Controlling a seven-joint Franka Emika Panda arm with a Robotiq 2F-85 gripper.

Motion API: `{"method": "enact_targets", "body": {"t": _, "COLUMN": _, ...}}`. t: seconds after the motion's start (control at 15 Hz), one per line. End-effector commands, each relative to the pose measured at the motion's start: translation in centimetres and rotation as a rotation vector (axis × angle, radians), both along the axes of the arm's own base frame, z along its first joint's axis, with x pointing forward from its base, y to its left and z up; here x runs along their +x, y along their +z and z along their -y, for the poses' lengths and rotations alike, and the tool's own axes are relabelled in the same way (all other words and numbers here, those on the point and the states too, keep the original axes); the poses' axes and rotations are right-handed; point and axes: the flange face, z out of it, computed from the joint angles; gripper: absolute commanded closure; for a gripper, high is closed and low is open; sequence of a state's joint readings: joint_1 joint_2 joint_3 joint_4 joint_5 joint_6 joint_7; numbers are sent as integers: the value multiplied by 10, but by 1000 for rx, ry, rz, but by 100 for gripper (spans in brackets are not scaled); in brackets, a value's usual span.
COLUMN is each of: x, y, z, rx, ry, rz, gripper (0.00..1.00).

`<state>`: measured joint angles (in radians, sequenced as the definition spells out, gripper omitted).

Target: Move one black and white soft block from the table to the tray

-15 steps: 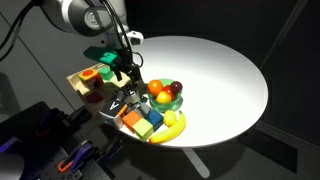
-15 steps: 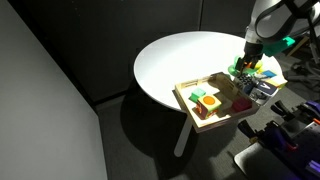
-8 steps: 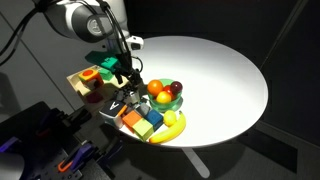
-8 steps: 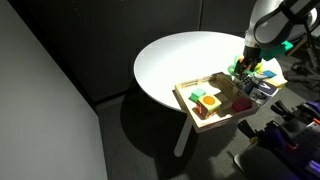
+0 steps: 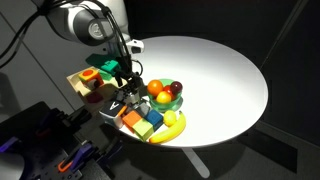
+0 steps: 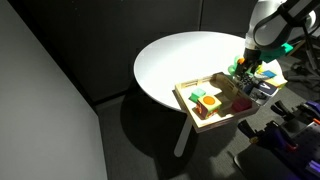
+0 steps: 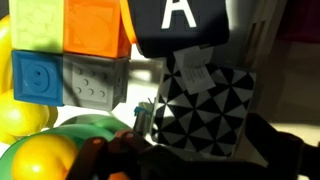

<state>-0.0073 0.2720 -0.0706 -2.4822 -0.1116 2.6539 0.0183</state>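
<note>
In the wrist view the black and white soft block (image 7: 200, 108), patterned with black and white triangles, fills the middle, close under my gripper (image 7: 200, 152). Dark fingers (image 7: 275, 150) flank its lower edge, and the jaws stand open around it without pressing it. In an exterior view the gripper (image 5: 125, 90) hangs low over the block (image 5: 115, 107) at the near-left edge of the white table (image 5: 215, 75). The wooden tray (image 5: 76, 82) lies just left of it, with an orange and a green piece inside. In an exterior view the tray (image 6: 186, 101) sits at the table's front, gripper (image 6: 245, 68) behind it.
A black block with a white letter (image 7: 180, 18) sits just beyond the patterned one. Orange (image 7: 95, 25), yellow-green (image 7: 35, 25), blue (image 7: 35, 80) and grey (image 7: 95, 82) blocks cluster beside it. A green bowl of fruit (image 5: 165, 95) and a banana (image 5: 172, 130) lie close by.
The gripper has drifted very slightly toward the blocks; the jaws stay open and nothing on the table has moved.
</note>
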Motion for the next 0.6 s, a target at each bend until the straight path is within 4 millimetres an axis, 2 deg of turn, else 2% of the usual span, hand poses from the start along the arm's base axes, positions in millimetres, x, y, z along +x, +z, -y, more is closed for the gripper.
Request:
{"method": "enact_targets", "body": {"t": 0.0, "x": 3, "y": -3, "z": 1, "rx": -22, "ry": -9, "rz": 7, "gripper": 0}}
{"method": "enact_targets", "body": {"t": 0.53, "x": 4, "y": -8, "z": 1, "rx": -23, "ry": -7, "rz": -5, "gripper": 0}}
